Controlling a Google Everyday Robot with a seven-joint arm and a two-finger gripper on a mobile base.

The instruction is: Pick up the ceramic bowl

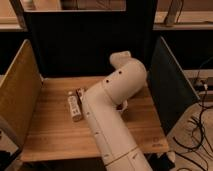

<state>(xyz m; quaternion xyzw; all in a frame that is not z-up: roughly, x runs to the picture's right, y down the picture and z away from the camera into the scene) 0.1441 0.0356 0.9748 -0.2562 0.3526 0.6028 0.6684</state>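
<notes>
Wooden tabletop (50, 135) is seen, with a pale bottle laid just left of the white arm (112, 107). Only a pale, pinkish sliver of the ceramic bowl (123, 105) is shown, at the arm's right edge. The gripper is hidden behind the arm; its state cannot be told.

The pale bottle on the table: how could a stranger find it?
A white robot arm leans over the wooden table, its gripper hidden behind it. Just left of the arm lies the pale bottle. It is longer and lighter than the small dark thing at its far end.
</notes>
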